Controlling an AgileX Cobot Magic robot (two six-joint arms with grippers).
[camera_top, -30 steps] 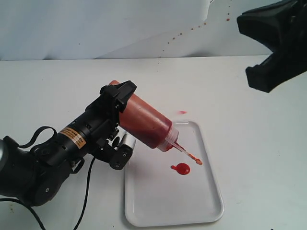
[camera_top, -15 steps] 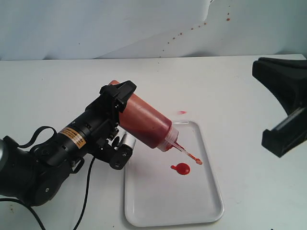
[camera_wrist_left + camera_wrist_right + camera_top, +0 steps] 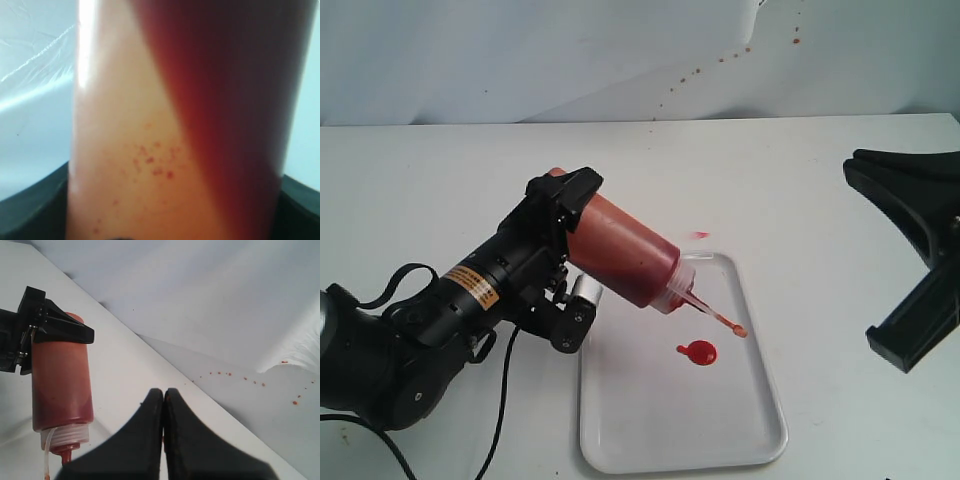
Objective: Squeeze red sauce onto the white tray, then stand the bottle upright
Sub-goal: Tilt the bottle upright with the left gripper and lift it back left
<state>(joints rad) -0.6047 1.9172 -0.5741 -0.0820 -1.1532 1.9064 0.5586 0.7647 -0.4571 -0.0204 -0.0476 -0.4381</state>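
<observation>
The bottle (image 3: 625, 257), orange-red and translucent, is tilted nozzle-down over the white tray (image 3: 760, 405). My left gripper (image 3: 586, 252) is shut on its body. The tethered tip cap (image 3: 732, 325) dangles off the nozzle just above the tray. A round blob of red sauce (image 3: 698, 352) lies on the tray under the nozzle. In the left wrist view the bottle (image 3: 175, 125) fills the frame. The right wrist view shows the bottle (image 3: 62, 385) from the side, far from my right gripper (image 3: 163, 392), which is shut and holds nothing. That right gripper (image 3: 855, 170) hovers at the table's right edge.
A faint red smear (image 3: 700, 235) marks the white table just beyond the tray's far rim. Small red splatters (image 3: 720, 60) dot the white backdrop. The left arm's black cable (image 3: 500, 400) trails by the tray's left side.
My right gripper has dropped from the upper right corner to lower on the right edge. The bottle's nozzle tip has shifted slightly; the left arm has barely moved.
</observation>
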